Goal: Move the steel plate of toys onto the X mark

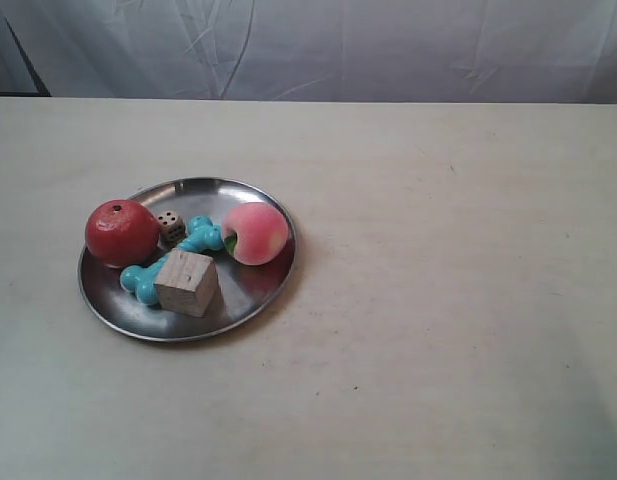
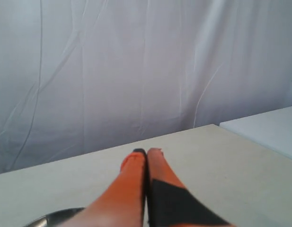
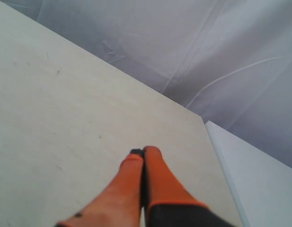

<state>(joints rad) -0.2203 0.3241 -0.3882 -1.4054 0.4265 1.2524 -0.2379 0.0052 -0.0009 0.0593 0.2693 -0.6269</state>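
White creased cloth hangs all along the back, and in front of it stretches a pale, matte tabletop with a few faint specks. Over on the exterior view's left half sits the steel plate, flat on the tabletop and loaded with toys. There's a red fruit at one edge and a pink peach opposite. A turquoise dumbbell lies between them, a wooden cube sits at the front against it, and a little die is tucked beside the fruit.

Neither arm shows in the exterior view. The left claw has its orange fingers pressed together with nothing between them, and a sliver of the plate's rim peeks in close by. The right claw is likewise clenched and empty, over bare tabletop. The X mark? I cannot pick it out anywhere.

On handling, the plate looks stiff, thin and slick. My bet is a pinch on the raised rim, at a bare stretch away from the toys. The fruit and peach are round and would likely roll if it tips. Keep it level, or slide it, since the smooth tabletop should allow that.
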